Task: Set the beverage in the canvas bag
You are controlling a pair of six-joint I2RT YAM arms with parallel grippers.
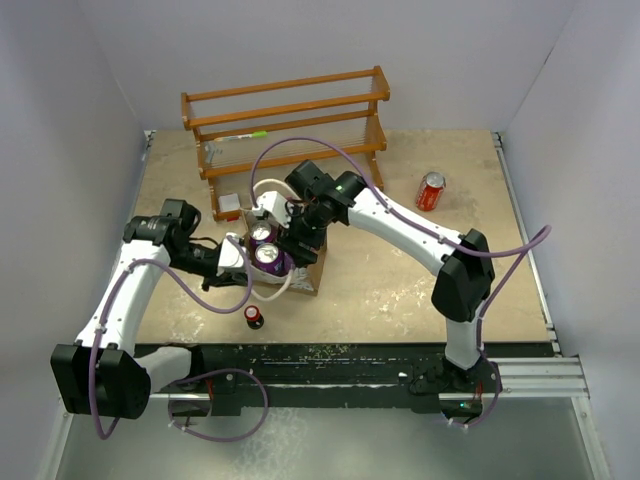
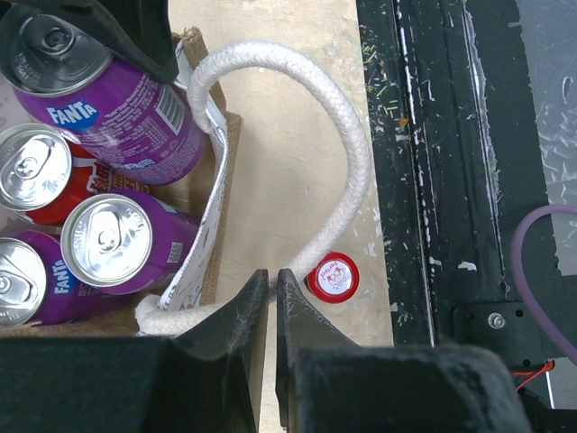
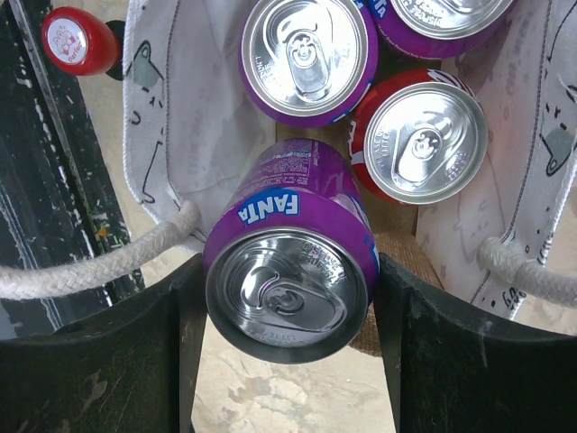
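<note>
The beverage [image 3: 287, 262], a purple Fanta can, is gripped across its body by the right gripper [image 3: 288, 275], one dark finger pressed to each side. It is tilted, with its silver top towards the wrist camera and its lower end over the open mouth of the canvas bag [image 3: 171, 117]. That view looks straight into the bag, where three cans stand upright: a purple one [image 3: 309, 54] just beyond the held can, a red one [image 3: 424, 135] beside it, and another purple one [image 3: 442, 13] cut off at the top edge. The left wrist view shows the same group from the other side, with the held can slanting above the bag's rim and a further purple can [image 2: 16, 280] at the frame edge. It also shows a white rope handle [image 2: 347, 153] arching out over the tabletop [image 2: 279, 153]. The left gripper [image 2: 272, 281] sits at the rim where this handle comes down, its fingers closed to a thin slit; whether rope or fabric is pinched between them I cannot tell. Just beyond their tips stands a small red-capped bottle [image 2: 332, 278]. Only the overhead view takes in both arms meeting over the bag, a red can [image 1: 431, 190] lying well apart to the right, and a wooden rack [image 1: 290, 125] at the back.
</note>
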